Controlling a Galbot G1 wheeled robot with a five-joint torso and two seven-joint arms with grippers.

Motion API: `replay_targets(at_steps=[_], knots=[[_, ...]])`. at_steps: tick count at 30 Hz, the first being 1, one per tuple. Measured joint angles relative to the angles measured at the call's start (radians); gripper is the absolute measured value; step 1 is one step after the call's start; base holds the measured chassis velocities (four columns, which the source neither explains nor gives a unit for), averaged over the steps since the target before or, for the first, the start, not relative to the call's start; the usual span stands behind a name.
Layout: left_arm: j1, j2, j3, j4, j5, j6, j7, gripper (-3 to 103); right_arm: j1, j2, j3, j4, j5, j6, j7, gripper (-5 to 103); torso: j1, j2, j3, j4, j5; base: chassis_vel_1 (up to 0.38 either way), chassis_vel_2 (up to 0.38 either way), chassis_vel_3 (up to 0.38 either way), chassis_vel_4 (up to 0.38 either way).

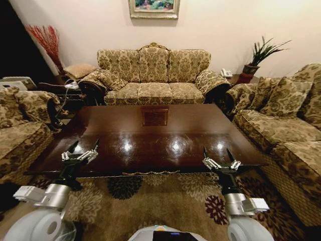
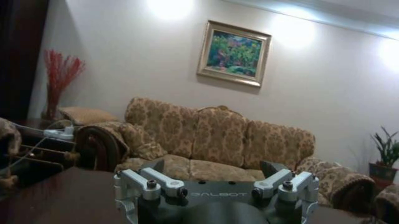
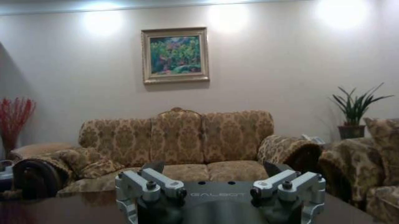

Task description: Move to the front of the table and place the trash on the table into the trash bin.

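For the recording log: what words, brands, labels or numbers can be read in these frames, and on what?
"GALBOT" on the left pincer body, left wrist view.
"GALBOT" on the right pincer body, right wrist view.
Nothing else legible: the framed painting shows no readable text, and the table bears none.

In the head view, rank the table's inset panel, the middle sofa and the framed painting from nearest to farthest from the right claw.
From the right claw, open at the table's near edge:
1. Inset panel, mid-table toward the far side.
2. Middle sofa, beyond the table.
3. Framed painting, on the wall above that sofa.
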Motion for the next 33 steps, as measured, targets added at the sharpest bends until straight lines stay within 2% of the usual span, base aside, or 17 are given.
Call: replay_targets(at_steps=[33], knots=[[0.000,0.000,-0.002,0.003,-0.001,0.000,-0.001,100,0.001,-0.001,0.000,-0.001,0.002,-0.001,0.001,100,0.000,0.000,0.000,0.0000,0.0000,0.008,0.008,0.007,0.007]])
